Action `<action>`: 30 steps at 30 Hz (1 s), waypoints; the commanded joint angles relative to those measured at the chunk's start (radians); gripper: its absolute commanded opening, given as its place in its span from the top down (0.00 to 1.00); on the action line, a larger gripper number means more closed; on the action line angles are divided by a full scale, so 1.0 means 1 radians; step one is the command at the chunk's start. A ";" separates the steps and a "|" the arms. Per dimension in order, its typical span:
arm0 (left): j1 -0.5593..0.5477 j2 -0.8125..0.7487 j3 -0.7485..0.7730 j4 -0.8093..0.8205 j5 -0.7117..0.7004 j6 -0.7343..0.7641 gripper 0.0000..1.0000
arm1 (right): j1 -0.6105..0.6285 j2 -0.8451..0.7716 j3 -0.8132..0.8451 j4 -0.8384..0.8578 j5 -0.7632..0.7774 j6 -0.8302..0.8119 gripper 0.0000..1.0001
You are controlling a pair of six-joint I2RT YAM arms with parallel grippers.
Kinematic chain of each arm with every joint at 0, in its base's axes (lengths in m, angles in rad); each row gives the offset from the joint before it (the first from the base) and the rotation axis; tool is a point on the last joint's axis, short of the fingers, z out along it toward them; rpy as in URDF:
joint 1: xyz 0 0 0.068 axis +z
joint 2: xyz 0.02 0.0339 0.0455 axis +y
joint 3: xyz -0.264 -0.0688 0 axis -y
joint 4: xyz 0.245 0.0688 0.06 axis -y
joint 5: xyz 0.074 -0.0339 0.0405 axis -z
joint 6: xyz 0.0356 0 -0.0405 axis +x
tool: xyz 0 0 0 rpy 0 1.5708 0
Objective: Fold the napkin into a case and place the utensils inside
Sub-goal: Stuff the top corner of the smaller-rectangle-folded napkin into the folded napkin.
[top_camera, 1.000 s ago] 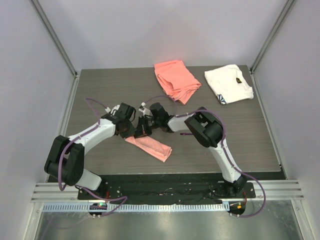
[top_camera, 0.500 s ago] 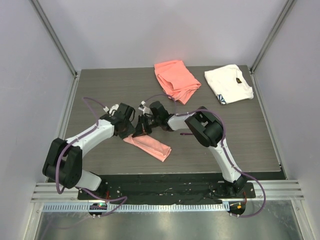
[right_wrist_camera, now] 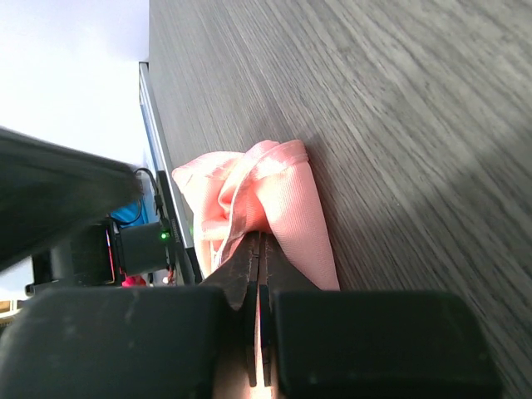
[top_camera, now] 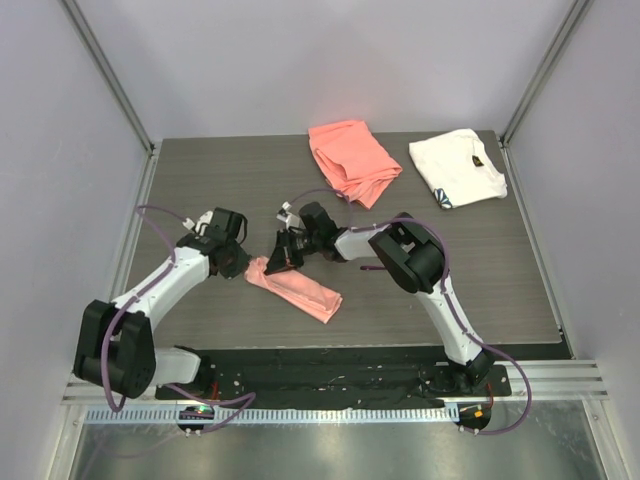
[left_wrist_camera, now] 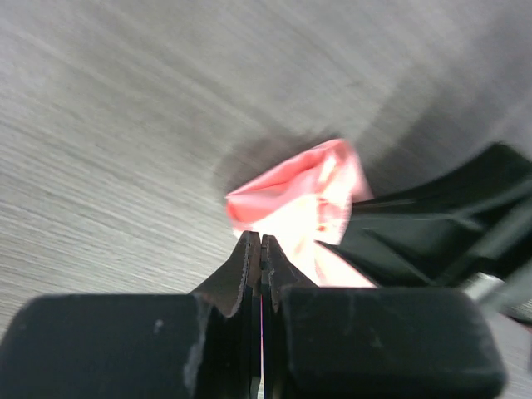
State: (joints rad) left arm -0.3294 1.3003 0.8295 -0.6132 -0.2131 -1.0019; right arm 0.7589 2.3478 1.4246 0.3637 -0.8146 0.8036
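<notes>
The napkin lies folded as a narrow pale-pink case (top_camera: 302, 291) on the table's front middle, running diagonally. My right gripper (top_camera: 279, 257) is at its upper-left end. In the right wrist view the right gripper (right_wrist_camera: 260, 238) is shut, with its tips pinching the bunched cloth of the case (right_wrist_camera: 287, 195). My left gripper (top_camera: 236, 262) is just left of the case, apart from it. In the left wrist view the left gripper (left_wrist_camera: 260, 239) is shut with nothing in it, and the case's end (left_wrist_camera: 295, 187) lies just ahead of its tips. A dark-red utensil shows in part beside my right arm.
A thicker coral-orange cloth (top_camera: 350, 160) lies folded at the back middle. A white cloth with a dark mark (top_camera: 457, 168) lies at the back right. The right gripper's black body (left_wrist_camera: 432, 224) fills the right side of the left wrist view.
My left gripper has drawn back to the left, away from the case's end where it was beside the right gripper. The right gripper stays at that end.
</notes>
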 commanded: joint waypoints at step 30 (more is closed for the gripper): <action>0.144 0.029 -0.063 0.130 0.118 0.077 0.95 | 0.003 -0.021 0.122 -0.187 0.042 -0.142 0.89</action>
State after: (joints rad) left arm -0.2012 1.3048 0.7605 -0.4980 -0.1474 -0.9554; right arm 0.7700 2.3920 1.5570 0.2283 -0.8066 0.7013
